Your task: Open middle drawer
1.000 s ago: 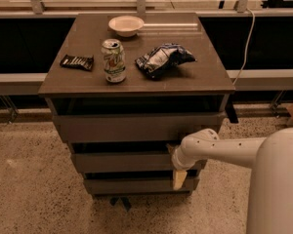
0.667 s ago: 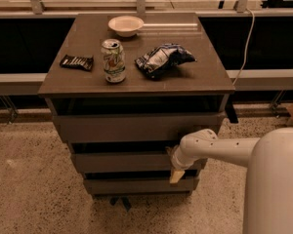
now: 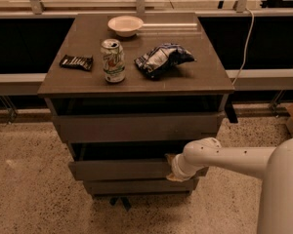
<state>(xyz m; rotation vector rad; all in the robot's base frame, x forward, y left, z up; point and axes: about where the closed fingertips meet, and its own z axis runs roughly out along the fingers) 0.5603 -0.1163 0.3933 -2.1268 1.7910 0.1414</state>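
The middle drawer (image 3: 122,170) is a flat grey-brown handleless front in the cabinet, below the top drawer (image 3: 136,126) and above the bottom drawer (image 3: 136,185). It stands a little out from the cabinet, with a dark gap showing above its front. My gripper (image 3: 173,168) is at the right part of that front, at its upper edge, on the end of my white arm (image 3: 224,156), which reaches in from the right.
On the cabinet top (image 3: 200,79) stand a drink can (image 3: 113,61), a white bowl (image 3: 125,25), a crumpled blue chip bag (image 3: 162,60) and a dark snack bar (image 3: 76,62). A cable (image 3: 245,38) hangs at the right. Speckled floor surrounds the cabinet.
My gripper has shifted slightly outward and down with the middle drawer front. The drawer front has come out a little and the dark gap above it is wider.
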